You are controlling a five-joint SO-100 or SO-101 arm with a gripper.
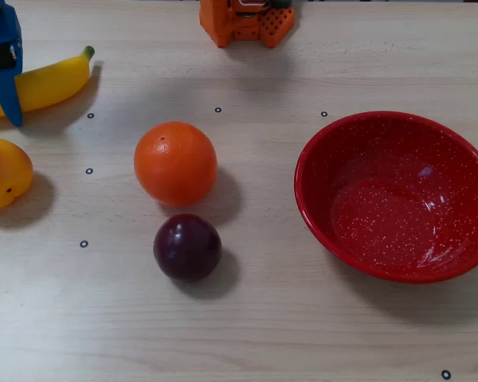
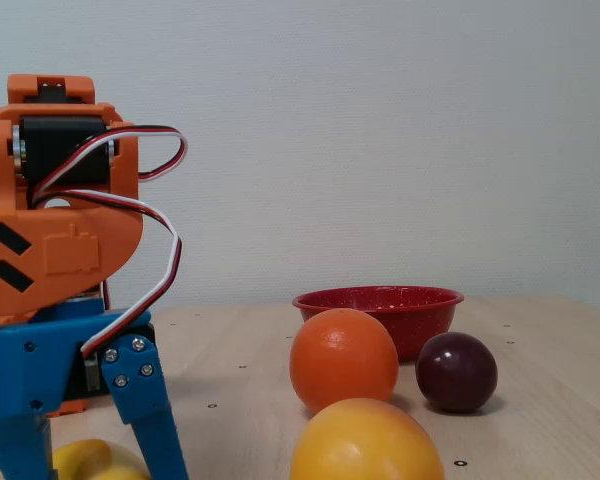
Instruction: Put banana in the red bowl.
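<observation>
The yellow banana [image 1: 54,79] lies at the far left of the overhead view, its green stem tip pointing up and to the right. My blue gripper [image 1: 1,89] is closed around its left part, with one finger [image 1: 13,99] crossing in front of it. In the fixed view the banana [image 2: 80,458] shows between the two blue fingers of the gripper [image 2: 88,468], low at the left. The speckled red bowl [image 1: 464,155] sits far off at the right, and the fixed view shows the red bowl [image 2: 380,300] behind the fruit.
An orange [image 1: 175,163] and a dark plum [image 1: 187,247] sit mid-table between banana and bowl. A round yellow-orange fruit [image 1: 1,173] lies just below the gripper. The arm's orange base [image 1: 247,20] stands at the top edge.
</observation>
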